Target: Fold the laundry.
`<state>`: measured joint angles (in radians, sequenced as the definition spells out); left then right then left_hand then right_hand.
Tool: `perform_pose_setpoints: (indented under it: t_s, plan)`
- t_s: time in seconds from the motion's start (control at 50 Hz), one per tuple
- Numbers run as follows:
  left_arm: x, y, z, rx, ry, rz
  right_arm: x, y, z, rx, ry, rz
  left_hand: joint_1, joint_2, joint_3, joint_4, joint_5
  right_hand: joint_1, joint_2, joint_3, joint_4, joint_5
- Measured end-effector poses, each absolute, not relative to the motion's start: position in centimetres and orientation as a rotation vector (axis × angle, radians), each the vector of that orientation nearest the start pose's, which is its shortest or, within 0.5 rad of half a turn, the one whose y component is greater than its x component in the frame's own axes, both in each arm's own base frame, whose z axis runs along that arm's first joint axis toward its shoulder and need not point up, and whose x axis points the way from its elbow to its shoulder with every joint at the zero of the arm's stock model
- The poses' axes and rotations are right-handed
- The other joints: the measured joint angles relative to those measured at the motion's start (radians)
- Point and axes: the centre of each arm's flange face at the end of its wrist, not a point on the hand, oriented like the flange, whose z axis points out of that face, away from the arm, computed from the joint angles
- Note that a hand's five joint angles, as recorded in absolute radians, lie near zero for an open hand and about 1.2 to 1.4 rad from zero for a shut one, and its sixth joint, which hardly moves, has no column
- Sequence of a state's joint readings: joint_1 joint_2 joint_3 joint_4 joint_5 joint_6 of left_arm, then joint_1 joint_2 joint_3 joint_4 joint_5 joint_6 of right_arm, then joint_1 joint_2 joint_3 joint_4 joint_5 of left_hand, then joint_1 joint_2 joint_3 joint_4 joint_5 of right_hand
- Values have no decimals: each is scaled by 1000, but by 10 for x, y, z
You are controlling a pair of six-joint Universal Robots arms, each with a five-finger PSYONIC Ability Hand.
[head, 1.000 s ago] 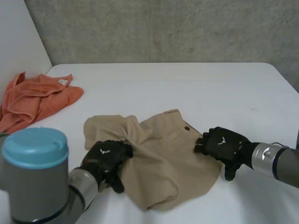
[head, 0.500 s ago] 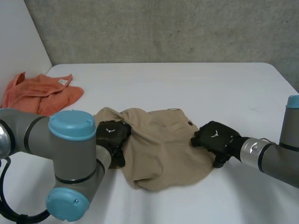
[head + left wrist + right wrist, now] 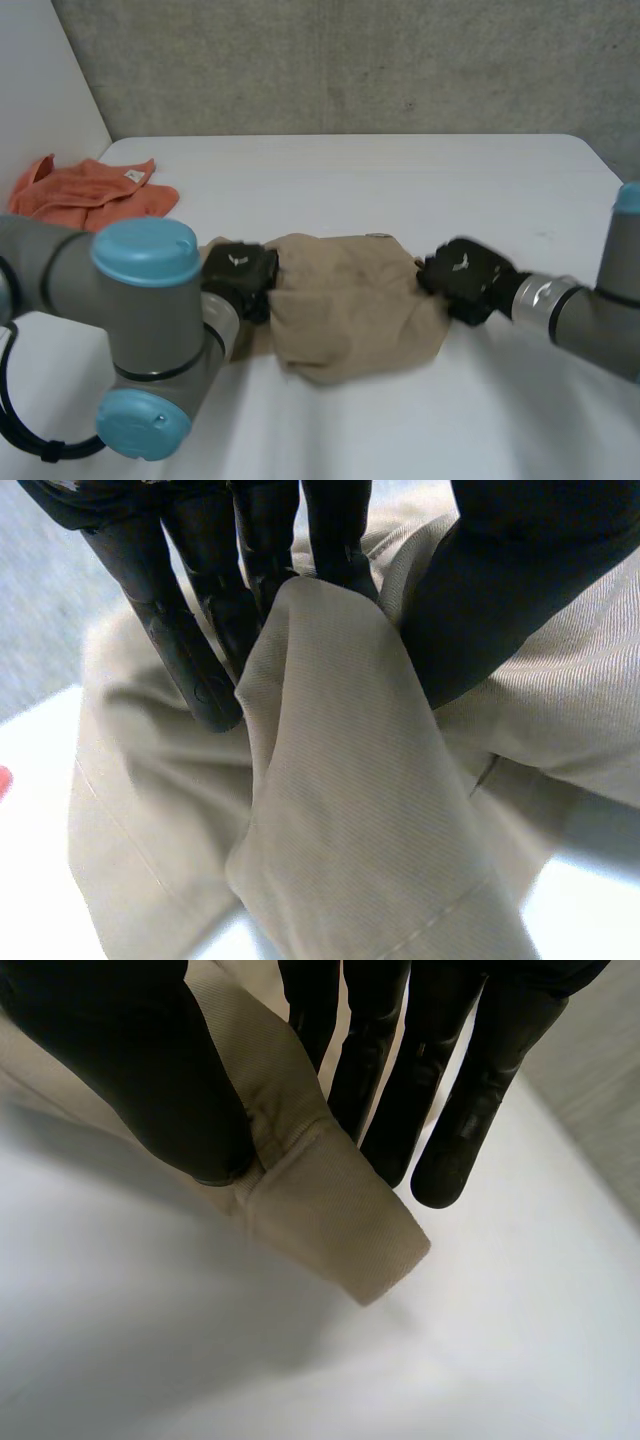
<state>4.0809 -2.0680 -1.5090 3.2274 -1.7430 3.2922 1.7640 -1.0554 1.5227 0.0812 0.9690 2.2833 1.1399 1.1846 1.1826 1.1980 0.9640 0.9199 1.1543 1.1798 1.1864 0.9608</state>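
a white table (image 3: 420, 180) stands under a grey concrete wall (image 3: 350, 60). the left hand (image 3: 240, 280) is clenched on the shorts (image 3: 350, 310), with a ridge of tan cloth pinched between its fingers (image 3: 190, 640) and thumb (image 3: 510, 590) at the garment's left edge. the right hand (image 3: 462, 278) grips the opposite edge. its thumb (image 3: 130, 1060) and fingers (image 3: 470, 1090) clamp a thick stitched band (image 3: 330, 1200), likely the waistband, though the bunching makes that hard to confirm.

between the two hands the shorts are drawn out across the middle of the table. they are rumpled, and a loose belly of cloth sags toward the near side. well apart, at the far left corner, an orange towel (image 3: 90, 190) lies in a heap with neither hand near it.

by my reading the job is at an early stage. both hands have a hold, but no clean fold shows. the shorts would need spreading flat, then folding. the towel is not yet started.
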Motion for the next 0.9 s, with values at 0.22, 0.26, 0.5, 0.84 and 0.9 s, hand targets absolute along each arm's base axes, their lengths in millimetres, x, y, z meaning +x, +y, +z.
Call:
perform_pose_setpoints:
  t_s: [0.22, 0.26, 0.5, 0.84, 0.9]
  plan:
    - [-292, -220, 265, 773, 2389, -2187, 236, -278, 272, -1448, 1899, -1791, 0, 4, 0, 0, 0, 17, 0, 0, 0, 7]
    - [-287, -217, 277, 790, 2392, -2198, 233, -272, 289, -1436, 1926, -1787, 0, 4, 0, 0, 0, 22, 0, 0, 0, 18]
    - [-279, -226, 273, 920, 2520, -2074, 239, -265, 299, -1452, 2114, -1571, 0, 4, 0, 0, 0, 31, 0, 0, 0, 20]
    - [-303, -342, 339, 624, 1851, -2633, 318, -347, 346, -1030, 1571, -2392, 0, 6, 1, 3, 0, 35, 23, 0, 1, 20]
    - [-299, -345, 389, 473, 1537, -2859, 319, -352, 385, -859, 1318, -2582, 0, 6, 1, 4, 0, 47, 23, 3, 1, 20]
